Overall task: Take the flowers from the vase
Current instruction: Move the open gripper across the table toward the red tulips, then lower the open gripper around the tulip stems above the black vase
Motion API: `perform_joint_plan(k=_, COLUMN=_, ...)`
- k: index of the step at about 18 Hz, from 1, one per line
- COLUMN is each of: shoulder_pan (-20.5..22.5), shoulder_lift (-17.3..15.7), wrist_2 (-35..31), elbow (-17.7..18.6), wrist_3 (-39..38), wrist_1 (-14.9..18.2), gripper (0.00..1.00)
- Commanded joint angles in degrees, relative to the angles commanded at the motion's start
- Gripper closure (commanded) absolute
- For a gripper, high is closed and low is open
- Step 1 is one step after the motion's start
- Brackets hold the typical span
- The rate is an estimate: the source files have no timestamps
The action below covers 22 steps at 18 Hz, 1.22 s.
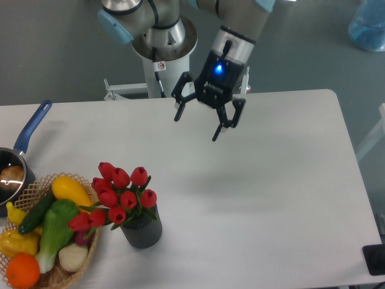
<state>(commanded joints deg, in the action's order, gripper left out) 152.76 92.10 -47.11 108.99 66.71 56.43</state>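
While the flowers (120,195) stand in the vase (142,232), the claw (197,126) (spread wide, holding nothing) hangs well apart.

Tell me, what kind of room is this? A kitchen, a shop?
Most likely a robotics lab set up as a mock kitchen. A robot arm on a pedestal holds its open tool above a bare white table, with staged props: red tulips in a vase, a produce basket, a saucepan.
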Motion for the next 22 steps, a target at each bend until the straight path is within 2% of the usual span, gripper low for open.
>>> perform_joint_plan(k=3, shoulder_pan=-1.32, shoulder_lift=2.9, wrist_2=0.0, elbow=-1.93, wrist_3=0.18, wrist_1=-0.7, gripper=0.0)
perform_joint_plan(k=9, shoulder_pan=-5.71, shoulder_lift=10.1, wrist_2=0.0, elbow=-5.19, wrist_3=0.35, wrist_1=-7.9, gripper=0.0)
perform_joint_plan(k=12, shoulder_pan=-8.17, shoulder_lift=13.01, wrist_2=0.18, elbow=-6.59, wrist_3=0.79, wrist_1=-9.4, gripper=0.0)
perform_joint_plan(k=15, shoulder_pan=-8.44, shoulder_lift=14.24, wrist_2=0.7, elbow=-7.22, wrist_3=0.79, wrist_1=-10.1, gripper=0.0)
perform_joint_plan(k=22, shoulder_pan=-8.71, shoulder_lift=14.68, wrist_2=6.23, elbow=-7.13, wrist_3=0.79, wrist_1=-10.2, gripper=0.0)
